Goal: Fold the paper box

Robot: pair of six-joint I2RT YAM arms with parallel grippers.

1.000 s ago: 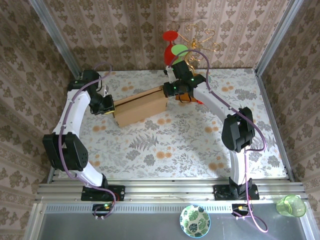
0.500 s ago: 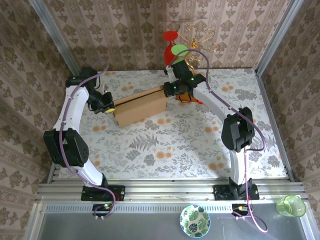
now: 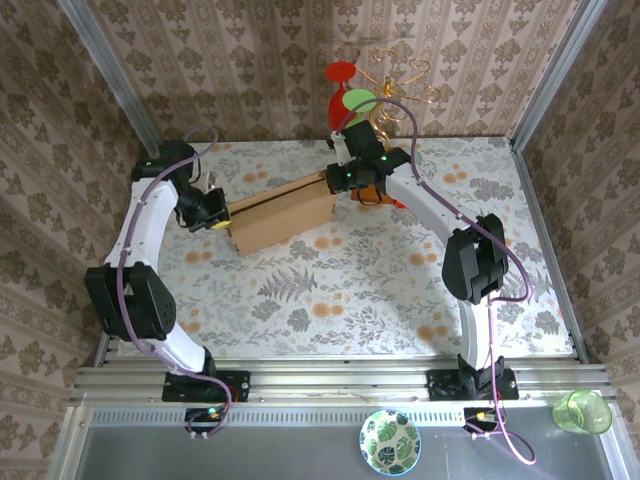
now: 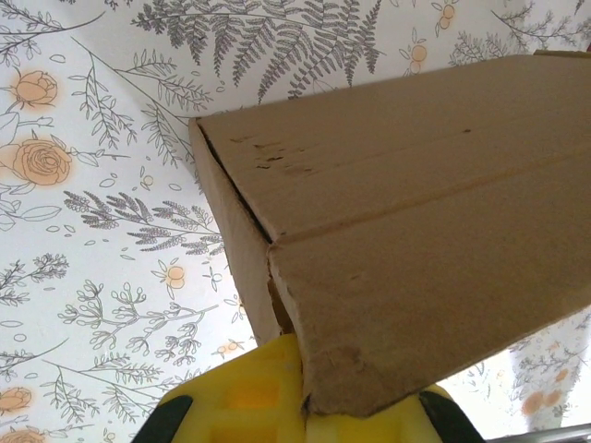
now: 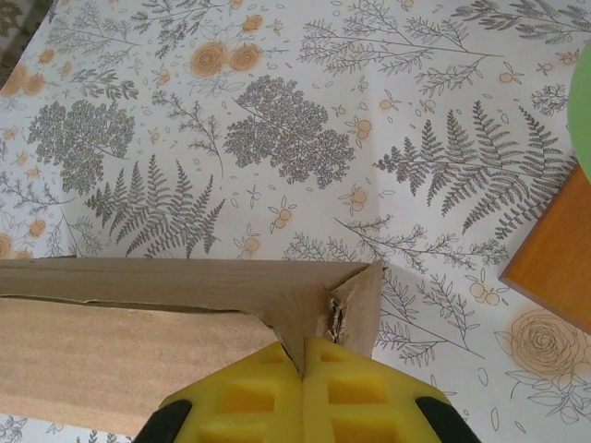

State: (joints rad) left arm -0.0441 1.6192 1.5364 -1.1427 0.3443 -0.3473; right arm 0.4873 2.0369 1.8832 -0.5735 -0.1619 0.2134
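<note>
Paper box [image 3: 282, 218] lay in the far-left part of the worktop [image 3: 330, 290], its long axis slanted and its right end nearer the far edge.

Left tool [image 3: 215, 214] was clenched on the box's left-end corner. Right tool [image 3: 338, 180] was clenched on a flap corner at the right end.

Handling, judged:
- Light, thin board, stiff across the panels.
- Likely to hinge at the creases.
- Corners looked easy to crush or tear, so grips seemed safer on flap edges close to a crease than on the tips.

Top view gave the whole box and the line of both arms. Left wrist view added the seam between two panels and scuffing at the pinched corner. Right wrist view added a frayed, split flap corner between the yellow pads [image 5: 249, 397]. It also showed a wooden base [image 5: 554, 249] near that end, apart from the box.
</note>
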